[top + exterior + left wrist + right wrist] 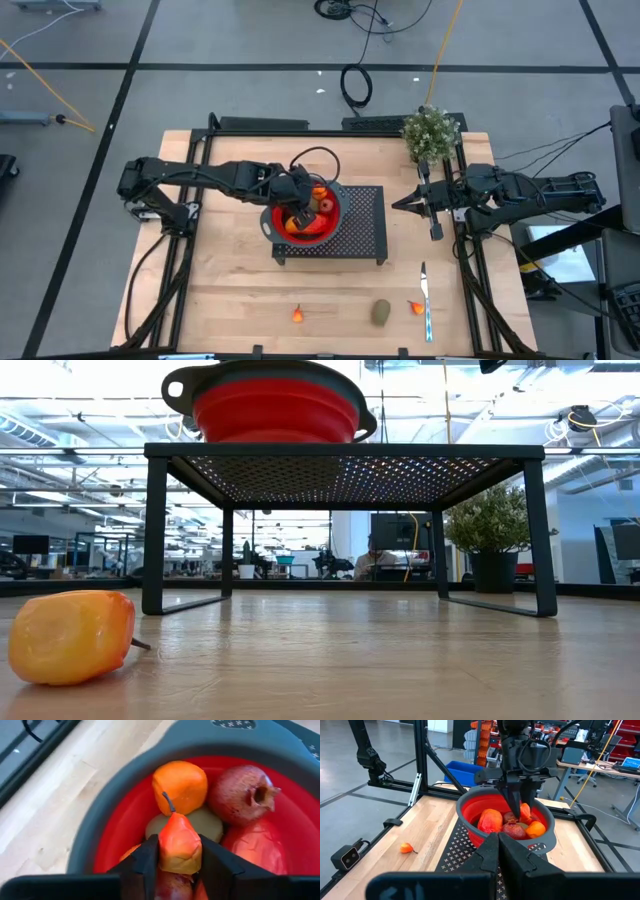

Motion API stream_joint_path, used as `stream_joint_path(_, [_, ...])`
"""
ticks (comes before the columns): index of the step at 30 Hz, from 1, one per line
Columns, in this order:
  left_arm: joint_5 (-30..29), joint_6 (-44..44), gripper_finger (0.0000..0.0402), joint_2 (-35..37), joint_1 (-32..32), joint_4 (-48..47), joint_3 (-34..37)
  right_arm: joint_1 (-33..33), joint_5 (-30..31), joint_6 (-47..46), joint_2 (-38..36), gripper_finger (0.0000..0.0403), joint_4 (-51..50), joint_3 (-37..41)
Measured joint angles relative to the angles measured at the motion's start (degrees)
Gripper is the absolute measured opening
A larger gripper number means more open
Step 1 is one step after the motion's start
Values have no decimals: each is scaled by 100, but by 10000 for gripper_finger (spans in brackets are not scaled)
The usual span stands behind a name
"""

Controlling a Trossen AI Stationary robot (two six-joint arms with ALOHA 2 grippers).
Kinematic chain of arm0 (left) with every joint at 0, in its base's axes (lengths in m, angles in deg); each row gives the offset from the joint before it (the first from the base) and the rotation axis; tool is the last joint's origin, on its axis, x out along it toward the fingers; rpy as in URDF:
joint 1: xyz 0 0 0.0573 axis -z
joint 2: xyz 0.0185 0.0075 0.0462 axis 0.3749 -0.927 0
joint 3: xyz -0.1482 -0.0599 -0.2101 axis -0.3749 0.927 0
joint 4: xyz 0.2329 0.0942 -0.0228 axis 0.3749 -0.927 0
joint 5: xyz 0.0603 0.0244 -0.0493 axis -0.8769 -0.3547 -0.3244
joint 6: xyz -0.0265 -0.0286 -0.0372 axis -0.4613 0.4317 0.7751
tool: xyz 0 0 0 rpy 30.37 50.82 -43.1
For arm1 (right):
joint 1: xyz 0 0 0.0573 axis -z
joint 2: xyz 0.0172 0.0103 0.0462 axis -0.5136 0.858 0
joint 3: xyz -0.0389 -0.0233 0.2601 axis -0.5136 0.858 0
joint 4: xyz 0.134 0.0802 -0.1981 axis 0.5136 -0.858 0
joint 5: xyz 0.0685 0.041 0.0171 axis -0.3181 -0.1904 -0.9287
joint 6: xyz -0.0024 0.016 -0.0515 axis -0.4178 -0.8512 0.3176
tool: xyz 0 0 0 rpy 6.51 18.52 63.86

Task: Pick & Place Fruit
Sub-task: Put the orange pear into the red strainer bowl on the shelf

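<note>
Fruit piece, an orange pear (179, 845), hangs in the left claw (179, 862) reaching down into the red bowl (115, 835).

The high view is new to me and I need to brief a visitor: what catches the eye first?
The red bowl heaped with fruit, standing on the black mesh rack mid-table. The left hand hangs over it, opening around a small orange-red pear. Near the front edge lie loose pieces, including a brownish-green oval.
</note>
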Motion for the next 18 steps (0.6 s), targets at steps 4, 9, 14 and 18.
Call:
stream_joint_path(4, [-140, -47, 170, 0, -2, -27, 0, -1, 0, 2, 1, 4, 0, 0])
stream_joint_path(9, [-145, -381, 213, 13, -2, -26, 0, -2, 0, 0, 0, 4, 0, 0])
stream_joint_path(14, [-137, -254, 226, 356, 1, 16, 0, -1, 0, 2, 2, 4, 1, 0])
stream_joint_path(18, [3, 335, 227, 760, 112, 56, 0, 0, 0, 2, 2, 4, 0, 0])
